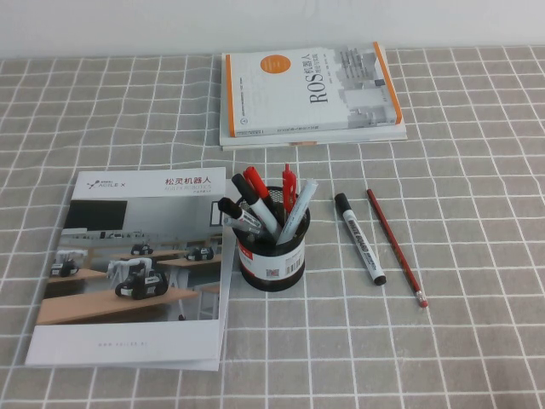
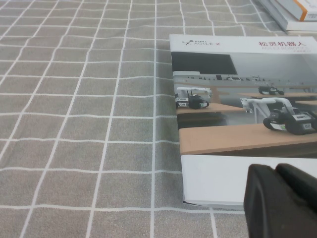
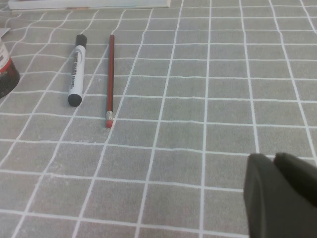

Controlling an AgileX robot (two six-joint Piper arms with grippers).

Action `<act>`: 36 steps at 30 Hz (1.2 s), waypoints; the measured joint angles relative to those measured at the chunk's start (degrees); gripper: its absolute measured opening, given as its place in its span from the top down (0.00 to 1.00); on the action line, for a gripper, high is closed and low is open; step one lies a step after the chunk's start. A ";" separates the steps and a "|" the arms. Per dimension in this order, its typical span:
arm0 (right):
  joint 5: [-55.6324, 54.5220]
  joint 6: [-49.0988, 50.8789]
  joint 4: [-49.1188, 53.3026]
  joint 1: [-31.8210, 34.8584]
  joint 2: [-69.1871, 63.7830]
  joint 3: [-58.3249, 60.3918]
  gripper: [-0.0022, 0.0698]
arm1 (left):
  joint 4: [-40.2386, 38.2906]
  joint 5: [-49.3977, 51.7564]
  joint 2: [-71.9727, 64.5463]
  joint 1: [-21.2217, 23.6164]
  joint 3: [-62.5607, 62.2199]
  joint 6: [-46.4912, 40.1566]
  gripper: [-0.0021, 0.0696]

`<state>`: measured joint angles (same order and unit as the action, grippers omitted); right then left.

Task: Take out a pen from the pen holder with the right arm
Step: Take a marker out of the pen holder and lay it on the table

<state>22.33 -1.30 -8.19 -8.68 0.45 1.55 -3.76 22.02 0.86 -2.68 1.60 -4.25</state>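
near the booklet (image 2: 233,193) edge, left gripper (image 2: 275,169), fingers (image 2: 261,201) together; right gripper (image 3: 274,158) likewise, over open cloth (image 3: 198,99)

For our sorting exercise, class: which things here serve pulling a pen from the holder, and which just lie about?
Job: black mesh pen holder; its markers and pens; right gripper, low over the checked cloth.
Lying about: loose white marker; red pencil; glossy brochure; stacked white-orange books; left gripper, at the brochure's edge.

1. From my seat I see a grey tablecloth (image 1: 477,341) crossed by a white grid, filling nearly the whole high view.
2. The cloth is slightly rippled, so its lines waver.
3. Beyond its far edge stands a plain white wall (image 1: 102,25).
4. The light is soft and even, and the shadows are faint.
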 joint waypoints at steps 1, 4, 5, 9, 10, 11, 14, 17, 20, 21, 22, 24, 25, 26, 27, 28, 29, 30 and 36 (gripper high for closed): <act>0.00 0.00 0.00 0.00 0.00 0.00 0.99 | 0.00 0.00 0.00 0.00 0.00 0.00 0.98; 0.00 0.00 0.00 0.00 0.00 0.00 0.99 | 0.00 0.00 0.00 0.00 0.00 0.00 0.98; 0.00 0.00 0.00 0.00 0.00 0.00 0.99 | 0.00 0.00 0.00 0.00 0.00 0.00 0.98; 0.00 0.00 0.00 0.00 0.00 0.00 0.99 | 0.00 0.00 0.00 0.00 0.00 0.00 0.98; 0.00 0.00 0.00 0.00 0.00 0.00 0.99 | 0.00 0.00 0.00 0.00 0.00 0.00 0.98; 0.00 0.00 0.00 0.00 0.00 0.00 0.99 | 0.00 0.00 0.00 0.00 0.00 0.00 0.98; 0.00 0.00 0.00 0.00 0.00 0.00 0.99 | 0.00 0.00 0.00 0.00 0.00 0.00 0.98; 0.00 0.00 0.00 0.00 0.00 0.00 0.99 | 0.00 0.00 0.00 0.00 0.00 0.00 0.98; 0.00 0.00 0.00 0.00 0.00 0.00 0.99 | 0.00 0.00 0.00 0.00 0.00 0.00 0.98; 0.00 0.00 0.00 0.00 0.00 0.00 0.99 | 0.00 0.00 0.00 0.00 0.00 0.00 0.98; 0.00 0.00 0.00 0.00 0.00 0.00 0.99 | 0.00 0.00 0.00 0.00 0.00 0.00 0.98; 0.00 0.00 0.00 0.00 0.00 0.00 0.99 | 0.00 0.00 0.00 0.00 0.00 0.00 0.98; 0.00 0.00 0.00 0.00 0.00 0.00 0.99 | 0.00 0.00 0.00 0.00 0.00 0.00 0.98; 0.00 0.00 0.00 0.00 0.00 0.00 0.99 | 0.00 0.00 0.00 0.00 0.00 0.00 0.98; 0.00 0.00 0.00 0.00 0.00 0.00 0.99 | 0.00 0.00 0.00 0.00 0.00 0.00 0.98; 0.00 0.00 0.00 0.00 0.00 0.00 0.99 | 0.00 0.00 0.00 0.00 0.00 0.00 0.98; 0.00 0.00 0.00 0.00 0.00 0.00 0.99 | 0.00 0.00 0.00 0.00 0.00 0.00 0.98; 0.00 0.00 0.00 0.00 0.00 0.00 0.99 | 0.00 0.00 0.00 0.00 0.00 0.00 0.98; -0.29 0.00 -0.89 0.00 0.00 0.00 0.99 | 0.00 0.00 0.00 0.00 0.00 0.00 0.98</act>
<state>22.04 -1.30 -9.08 -8.68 0.45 1.55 -3.76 22.02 0.86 -2.68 1.60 -4.25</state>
